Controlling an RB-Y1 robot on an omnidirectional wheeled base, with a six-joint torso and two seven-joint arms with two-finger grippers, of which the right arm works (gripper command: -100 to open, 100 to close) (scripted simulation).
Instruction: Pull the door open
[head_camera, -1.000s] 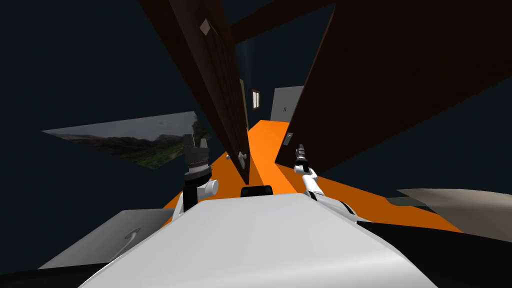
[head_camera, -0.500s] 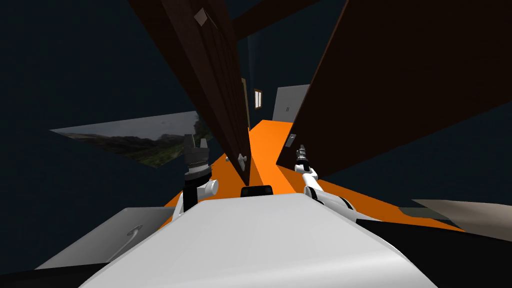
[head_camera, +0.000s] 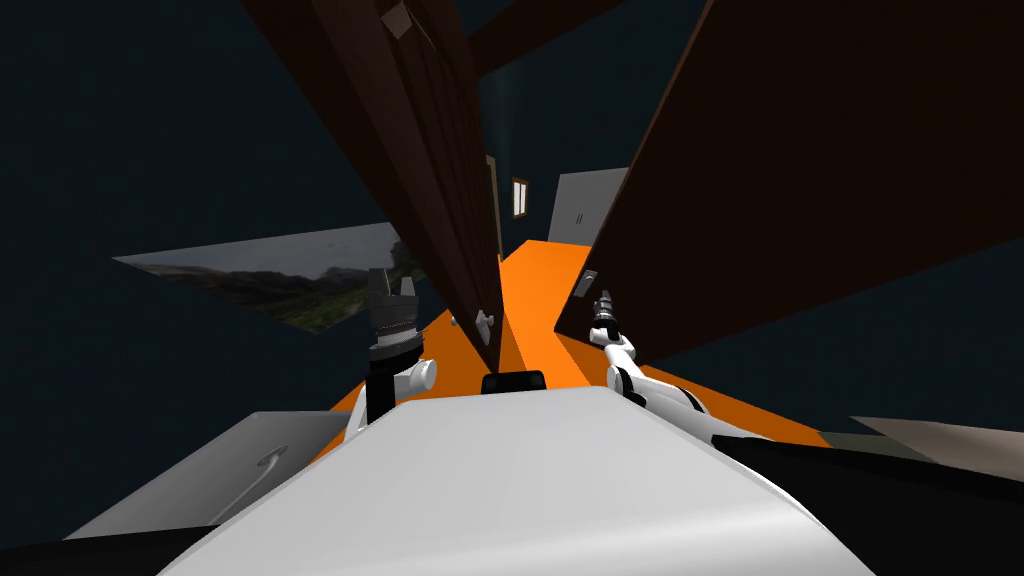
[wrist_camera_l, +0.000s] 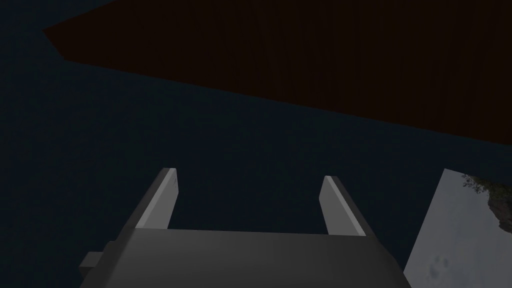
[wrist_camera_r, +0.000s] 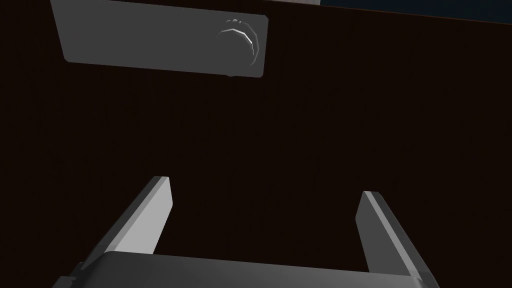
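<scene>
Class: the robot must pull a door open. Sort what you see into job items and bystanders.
Job: dark brown flat door; grey rectangular handle plate with round knob; open right gripper.
Bystanders: second dark brown door; landscape wall picture; orange floor; open left gripper.

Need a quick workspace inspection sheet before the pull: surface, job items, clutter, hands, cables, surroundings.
Surface: orange floor, running on between the two doors.
Job's things: dark brown door faces the right hand; its grey plate carries a round knob, beyond the fingertips and untouched.
Clutter: nothing seen.
Hands: right hand open, empty, short of the knob; left hand open, empty, raised off to the side.
Cables: nothing seen.
Surroundings: second dark brown door seen nearly edge-on, with its handle; landscape picture on the dark wall; pale cabinet far off.
</scene>
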